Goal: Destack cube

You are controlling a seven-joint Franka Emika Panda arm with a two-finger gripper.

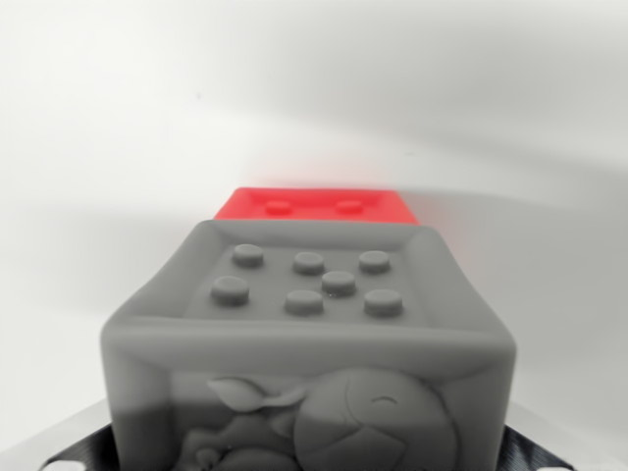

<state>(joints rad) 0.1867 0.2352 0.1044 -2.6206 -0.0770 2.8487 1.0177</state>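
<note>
Close to the lens, low centre of the wrist view, sits a grey cube (309, 343); it fills the frame from about 9 o'clock round to 3 o'clock and runs off the bottom edge at 6 o'clock. Its top face is a shallow recessed panel with a raised rim; seven round studs stand on it, three in a back row, three in a front row, one between them slightly toward the wrist view's right. Its near face carries a moulded relief, rounded shapes with a leaf-like form at its upper left; the subject of the relief is not readable, being cut by the frame edge.

At 12 o'clock from the grey cube lies a red cube (316, 205); only its top face and a thin strip of edge show above the grey rim; two low studs are visible on it. Whether the two touch, or how their heights compare, cannot be told from this angle.

Both stand against a plain white surface (118, 128); soft grey shadow falls at 2 o'clock, behind the red cube.

At 7 o'clock and 5 o'clock, flanking the grey cube's base, dark textured parts (74, 453) edge into the corners; likely the gripper, but fingertips are not shown; finger spacing cannot be told, but they hold the grey cube.
</note>
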